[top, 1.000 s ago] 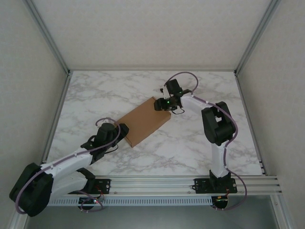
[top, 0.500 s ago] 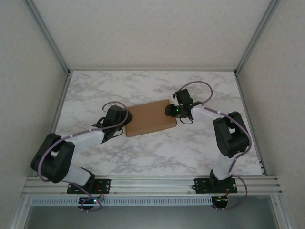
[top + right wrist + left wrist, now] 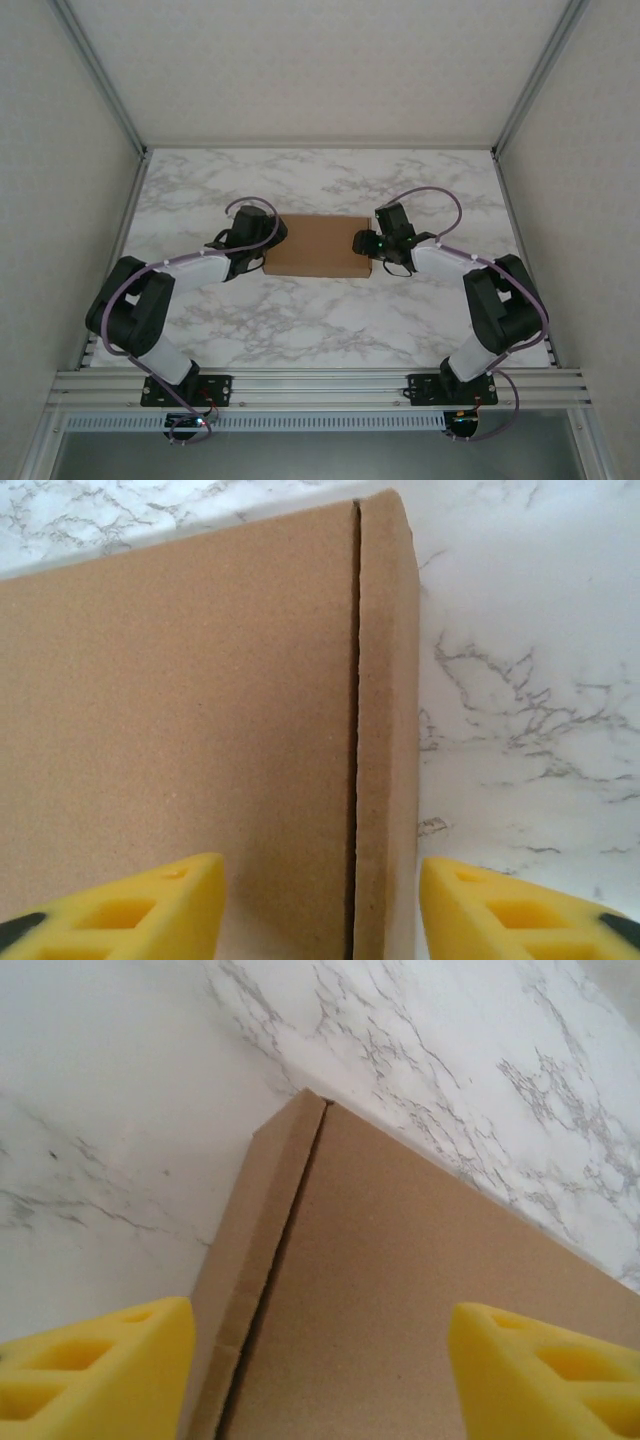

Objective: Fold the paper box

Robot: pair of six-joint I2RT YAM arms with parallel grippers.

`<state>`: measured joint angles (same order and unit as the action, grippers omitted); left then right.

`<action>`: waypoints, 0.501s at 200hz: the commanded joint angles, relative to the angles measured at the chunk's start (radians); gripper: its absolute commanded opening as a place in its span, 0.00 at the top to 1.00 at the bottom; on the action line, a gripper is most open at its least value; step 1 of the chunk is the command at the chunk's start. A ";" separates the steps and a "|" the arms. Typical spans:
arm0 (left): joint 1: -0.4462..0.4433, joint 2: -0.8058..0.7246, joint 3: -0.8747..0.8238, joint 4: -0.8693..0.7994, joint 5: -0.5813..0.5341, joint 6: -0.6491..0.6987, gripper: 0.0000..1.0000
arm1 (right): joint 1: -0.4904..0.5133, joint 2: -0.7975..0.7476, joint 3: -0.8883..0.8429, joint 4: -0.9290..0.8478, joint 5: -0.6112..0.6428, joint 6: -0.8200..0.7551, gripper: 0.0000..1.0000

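Box: paper box [image 3: 318, 246] flat, mid-frame on marble counter [image 3: 330, 320].
Left gripper [image 3: 318, 1380]: jaws open over box's left edge.
Right gripper [image 3: 322, 910]: jaws open over right edge.

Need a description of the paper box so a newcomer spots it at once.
On the white marble table, look at the middle. The paper box lies flat there, the left hand at one short end and the right hand at the other. It is the only brown thing: a plain unprinted cardboard rectangle with a narrow folded strip along each end.
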<state>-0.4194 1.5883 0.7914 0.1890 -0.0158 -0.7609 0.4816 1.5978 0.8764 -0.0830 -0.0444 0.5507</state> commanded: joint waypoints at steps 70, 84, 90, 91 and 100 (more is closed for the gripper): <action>0.043 -0.528 -0.105 0.039 -0.349 0.300 0.00 | 0.000 -0.369 0.024 -0.082 0.150 -0.200 0.01; 0.063 -0.620 -0.155 0.144 -0.405 0.392 0.00 | 0.002 -0.454 0.013 -0.066 0.200 -0.251 0.01; 0.067 -0.643 -0.168 0.184 -0.474 0.406 0.00 | 0.003 -0.486 0.008 -0.062 0.252 -0.266 0.01; 0.068 -0.646 -0.171 0.189 -0.488 0.407 0.00 | 0.002 -0.491 0.008 -0.062 0.260 -0.268 0.01; 0.070 -0.664 -0.204 0.256 -0.572 0.460 0.00 | 0.002 -0.531 -0.010 -0.035 0.332 -0.306 0.01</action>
<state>-0.3702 0.9852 0.6559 0.2462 -0.3313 -0.4782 0.4831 1.1702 0.8963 -0.1677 0.1150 0.3725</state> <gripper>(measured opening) 0.993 0.987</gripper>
